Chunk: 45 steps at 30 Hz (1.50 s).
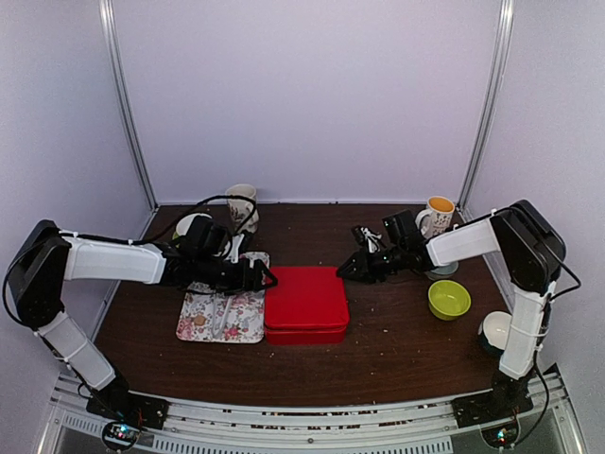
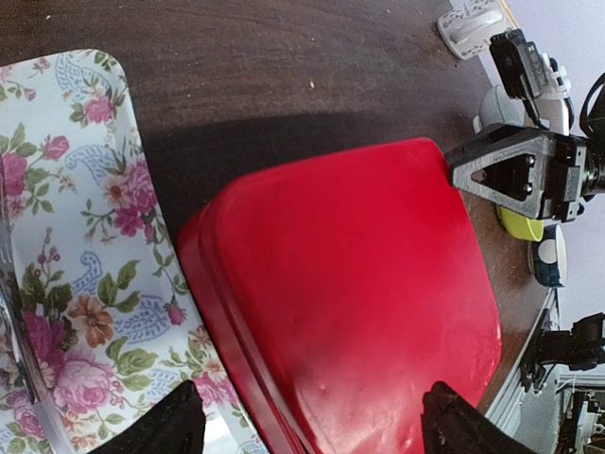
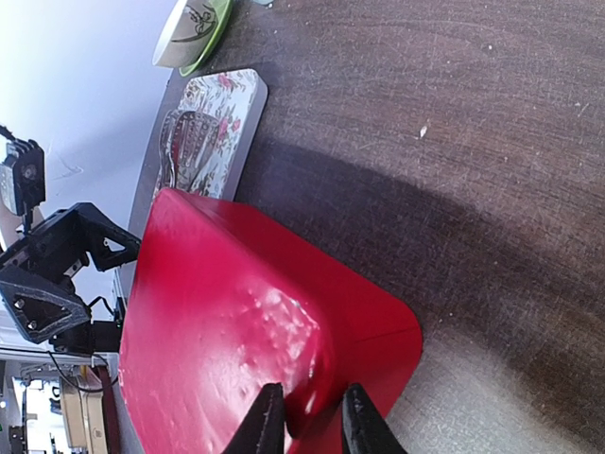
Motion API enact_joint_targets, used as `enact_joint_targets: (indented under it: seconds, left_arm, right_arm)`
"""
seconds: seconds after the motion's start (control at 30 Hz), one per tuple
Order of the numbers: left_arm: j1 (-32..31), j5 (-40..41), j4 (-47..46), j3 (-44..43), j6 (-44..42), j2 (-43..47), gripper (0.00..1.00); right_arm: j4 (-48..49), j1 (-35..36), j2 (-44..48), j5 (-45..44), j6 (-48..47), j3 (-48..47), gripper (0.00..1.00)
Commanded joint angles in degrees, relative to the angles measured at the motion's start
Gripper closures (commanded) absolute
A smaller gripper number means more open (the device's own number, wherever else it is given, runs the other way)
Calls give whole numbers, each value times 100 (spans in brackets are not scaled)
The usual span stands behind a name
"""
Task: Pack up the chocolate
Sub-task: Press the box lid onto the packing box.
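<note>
No chocolate shows in any of the 3 views. The red box (image 1: 304,298) (image 2: 350,293) (image 3: 227,340) at the table's middle has its lid down, so its contents are hidden.

The left gripper (image 1: 265,276) (image 2: 317,430) hangs over the box's left edge with its 2 fingers (image 2: 180,426) spread wide and nothing between them. One tip is above the floral tray (image 1: 198,322) (image 2: 85,236) (image 3: 232,104), the other above the lid. Only the fingertips enter the left wrist view.

The right gripper (image 1: 345,270) (image 3: 307,426) is at the box's far right corner. Its fingers (image 3: 269,421) are drawn close, with the lid's corner pinched between them.

Metal tongs (image 1: 222,312) (image 3: 189,142) lie on the tray, mostly under the left arm from above. A green bowl (image 1: 448,299) sits near the right arm. A mug (image 1: 438,216) stands behind that arm, partly hidden.
</note>
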State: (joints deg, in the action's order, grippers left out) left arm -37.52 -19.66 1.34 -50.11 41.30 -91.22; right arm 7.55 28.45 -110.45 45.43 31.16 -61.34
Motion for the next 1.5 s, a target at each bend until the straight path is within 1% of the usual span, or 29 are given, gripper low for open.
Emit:
enact_joint_targets:
  seconds: [0.0, 0.13, 0.37, 0.57, 0.67, 0.8, 0.97, 1.23, 1.37, 1.47]
  left_arm:
    - [-45, -108, -301, -78, 96, -140, 19]
    - [-54, -108, -293, -78, 152, -191, 23]
    - [-105, -117, -330, -56, 218, -246, 24]
    - [-133, -110, -326, -10, 285, -273, 27]
    - [-142, -96, -341, 41, 361, -259, 29]
    - [-168, -11, -284, 104, 409, -234, 29]
    - [-168, 19, -241, 199, 446, -234, 29]
    - [-179, -2, -208, 356, 444, -230, 29]
    - [-192, -65, -263, 470, 464, -217, 29]
    - [-229, -74, -230, 508, 467, -183, 30]
  right_arm:
    - [-141, 63, 244, 28, -200, 146, 78]
    - [-315, 166, 349, -9, -345, 183, 76]
    - [-513, 220, 494, -78, -488, 259, 71]
    - [-792, 330, 568, -121, -661, 191, 69]
    - [-929, 410, 632, -150, -738, 177, 65]
    - [-1019, 466, 703, -183, -776, 220, 58]
    - [-1080, 554, 795, -184, -782, 295, 51]
    - [-1240, 758, 965, -183, -849, 463, 48]
    - [-1354, 861, 1017, -191, -917, 527, 42]
    - [-1381, 943, 1068, -184, -960, 604, 41]
